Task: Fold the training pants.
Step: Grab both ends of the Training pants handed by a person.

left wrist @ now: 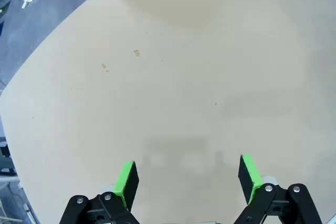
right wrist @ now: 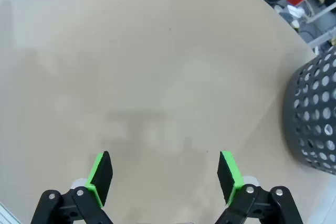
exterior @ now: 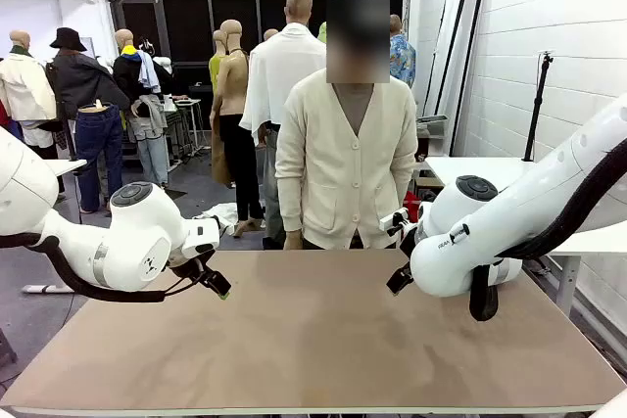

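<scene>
Left hand [left wrist: 189, 178] spread wide, pads apart, hovering over tan surface [left wrist: 199, 77]. Right hand [right wrist: 164, 176] likewise spread. Dark perforated basket [right wrist: 312, 114] at surface edge.

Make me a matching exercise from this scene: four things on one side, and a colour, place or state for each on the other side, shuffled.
Things:
1. left gripper
2. person
3. basket
4. table

Descriptions:
A. dark grey, full of round holes
B. open, over the table
C. at the far side, in a cream cardigan
D. tan flat top

Pairs: 1-B, 2-C, 3-A, 4-D
</scene>
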